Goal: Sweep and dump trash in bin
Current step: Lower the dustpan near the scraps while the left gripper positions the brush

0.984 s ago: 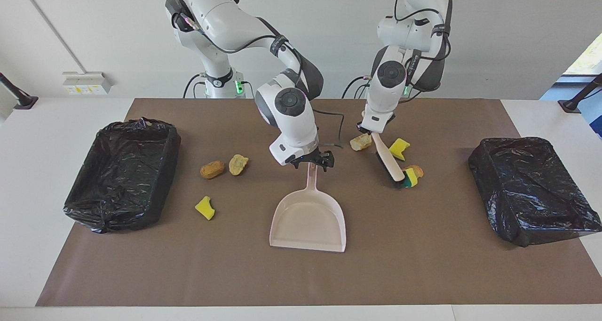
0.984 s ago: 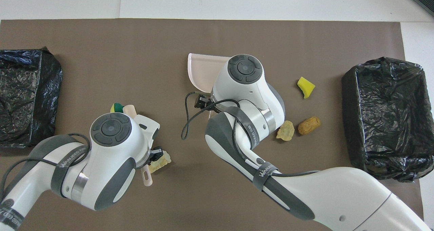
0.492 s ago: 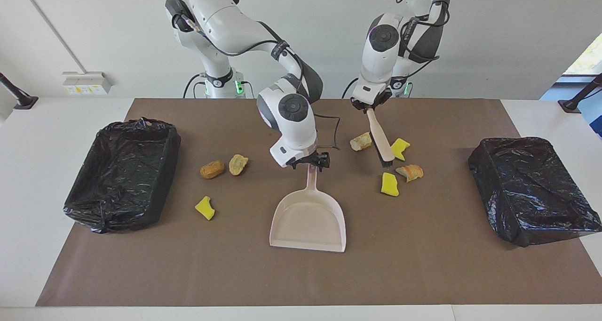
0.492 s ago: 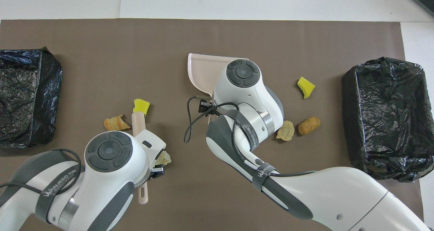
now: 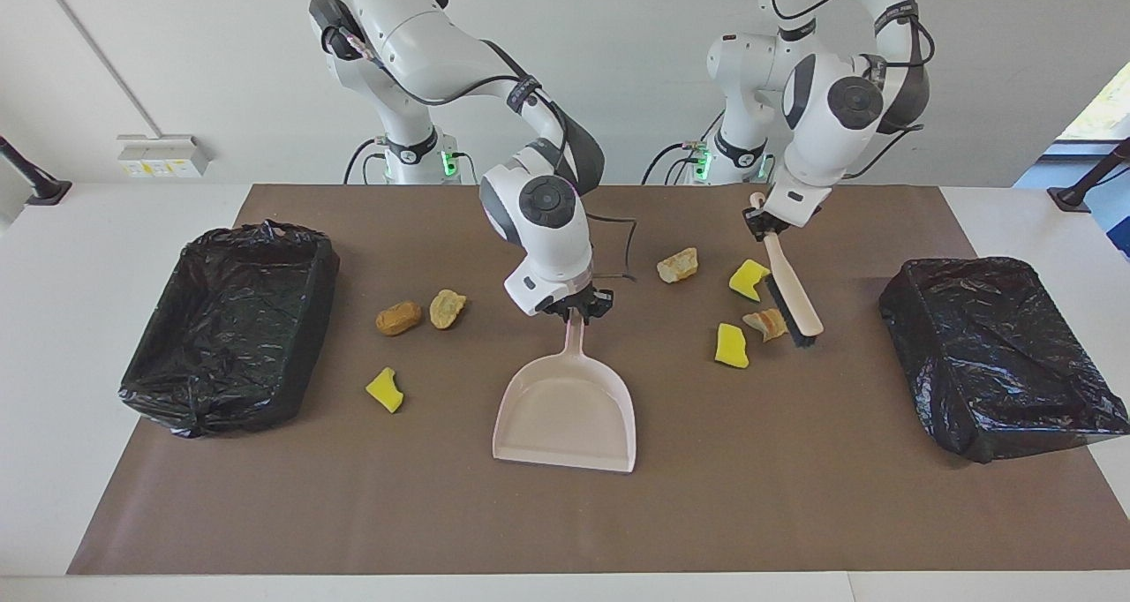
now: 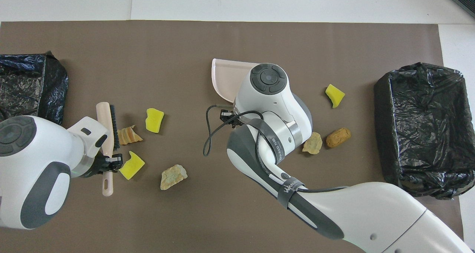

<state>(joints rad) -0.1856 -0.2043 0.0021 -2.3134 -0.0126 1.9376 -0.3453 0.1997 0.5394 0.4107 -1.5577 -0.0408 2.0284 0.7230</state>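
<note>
Trash (image 5: 740, 300): seven scraps; two bins (image 5: 231, 324)

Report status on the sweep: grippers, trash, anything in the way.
Right gripper shut on dustpan handle. Left gripper holds brush, bristles beside a bread scrap. Seven scraps on mat, dustpan empty. Nothing blocking.

brown mat (image 5: 794, 496) covers white table (image 5: 53, 319).

Open brown mat (image 5: 565, 522) lies farther from the robots than the dustpan (image 5: 565, 412); passage between the two black-lined bins (image 5: 229, 324) (image 5: 998, 355) is obstructed by scattered trash (image 5: 388, 390), the dustpan and the brush (image 5: 790, 289).
</note>
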